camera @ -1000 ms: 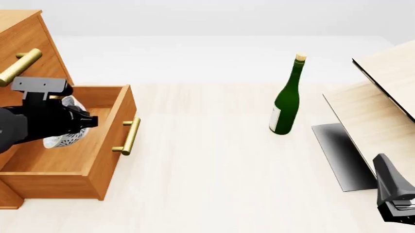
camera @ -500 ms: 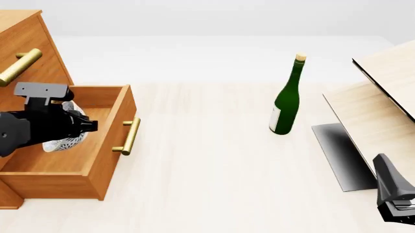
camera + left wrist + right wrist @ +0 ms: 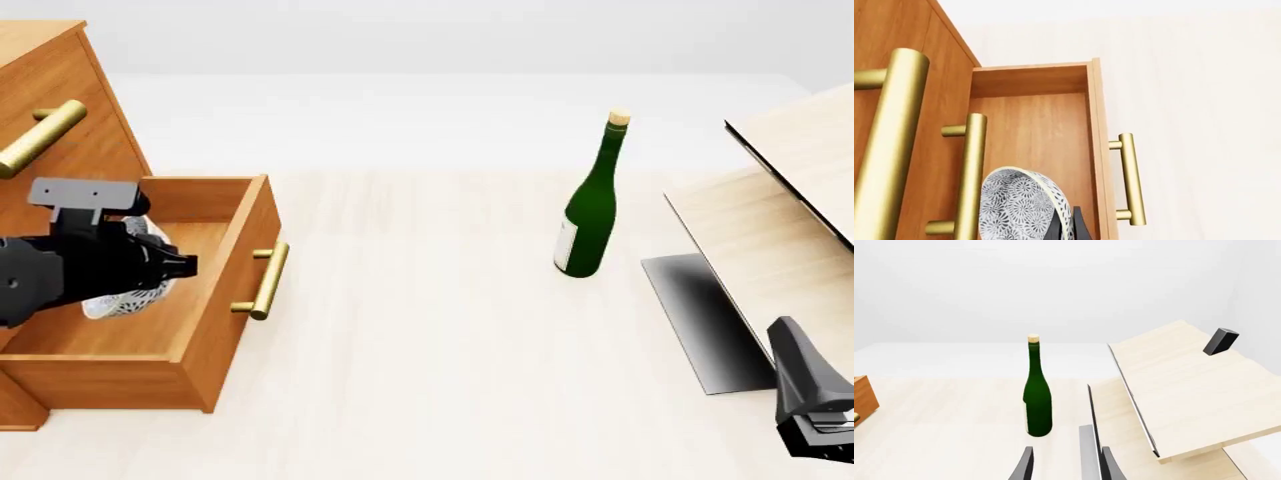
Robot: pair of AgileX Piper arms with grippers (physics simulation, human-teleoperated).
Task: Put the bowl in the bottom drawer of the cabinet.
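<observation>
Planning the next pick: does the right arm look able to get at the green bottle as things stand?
Probably yes. The right gripper is open and faces the green bottle, which stands upright with bare table before it; the pale boards lie off to the side.

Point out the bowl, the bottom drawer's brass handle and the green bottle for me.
bowl (image 3: 1017, 207), left wrist view, on its patterned inside.
bottom drawer's brass handle (image 3: 271, 280), front view, middle of the bar.
green bottle (image 3: 589, 222), front view, on the dark glass body above the label.
</observation>
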